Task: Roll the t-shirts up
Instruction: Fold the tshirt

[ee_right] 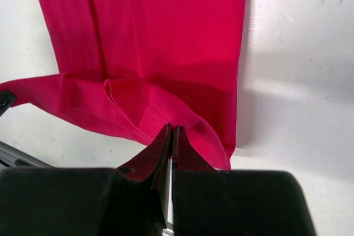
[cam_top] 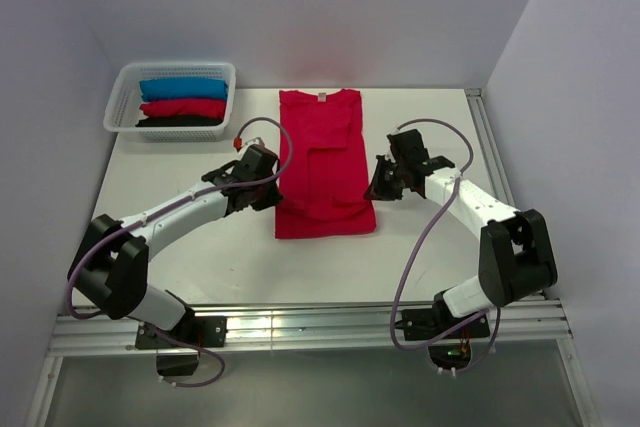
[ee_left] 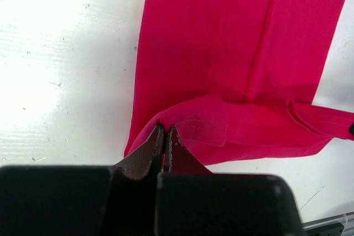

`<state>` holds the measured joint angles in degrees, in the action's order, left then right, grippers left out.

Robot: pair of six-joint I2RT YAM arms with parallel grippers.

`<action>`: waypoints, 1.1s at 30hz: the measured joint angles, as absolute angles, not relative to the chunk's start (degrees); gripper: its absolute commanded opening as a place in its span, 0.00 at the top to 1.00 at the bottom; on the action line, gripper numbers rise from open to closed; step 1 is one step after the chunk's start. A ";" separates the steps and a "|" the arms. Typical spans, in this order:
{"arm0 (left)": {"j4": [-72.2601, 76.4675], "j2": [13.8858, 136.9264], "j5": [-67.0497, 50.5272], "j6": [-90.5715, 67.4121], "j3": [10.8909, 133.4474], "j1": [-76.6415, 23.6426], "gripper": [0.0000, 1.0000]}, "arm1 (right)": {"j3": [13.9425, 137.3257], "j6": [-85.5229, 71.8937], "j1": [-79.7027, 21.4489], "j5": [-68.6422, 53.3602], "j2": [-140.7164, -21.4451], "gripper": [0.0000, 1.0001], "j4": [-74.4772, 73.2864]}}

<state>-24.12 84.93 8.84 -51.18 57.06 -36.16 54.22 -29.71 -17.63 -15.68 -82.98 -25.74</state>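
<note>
A crimson-red t-shirt (cam_top: 320, 147) lies on the white table, folded lengthwise into a narrow strip, with its pale neck label (cam_top: 323, 97) at the far end. Its near hem is turned up over the strip. My left gripper (cam_top: 268, 187) is shut on the hem's left corner, seen in the left wrist view (ee_left: 166, 129) against the red cloth (ee_left: 221, 42). My right gripper (cam_top: 380, 185) is shut on the hem's right corner, seen in the right wrist view (ee_right: 171, 129) against the cloth (ee_right: 166, 31).
A white lattice basket (cam_top: 175, 67) stands at the far left and holds rolled blue (cam_top: 183, 88), red (cam_top: 183, 107) and black (cam_top: 180, 121) shirts. A metal rail (cam_top: 490, 147) runs along the table's right edge.
</note>
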 measured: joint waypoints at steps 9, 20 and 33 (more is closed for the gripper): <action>-22.81 85.08 8.84 -50.11 57.58 -35.18 1.00 | 56.14 -29.32 -17.32 -15.90 -84.14 1.00 -25.28; -21.69 85.41 8.80 -49.54 57.95 -35.05 1.00 | 56.25 -29.10 -16.58 -15.90 -84.14 1.00 -25.30; -21.78 85.32 8.82 -49.19 58.02 -35.03 1.00 | 56.25 -29.04 -16.56 -16.03 -81.78 1.00 -25.36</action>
<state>-21.78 85.32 8.82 -49.19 58.02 -35.03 56.25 -29.04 -16.56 -16.03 -81.78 -25.36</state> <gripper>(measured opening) 0.020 0.015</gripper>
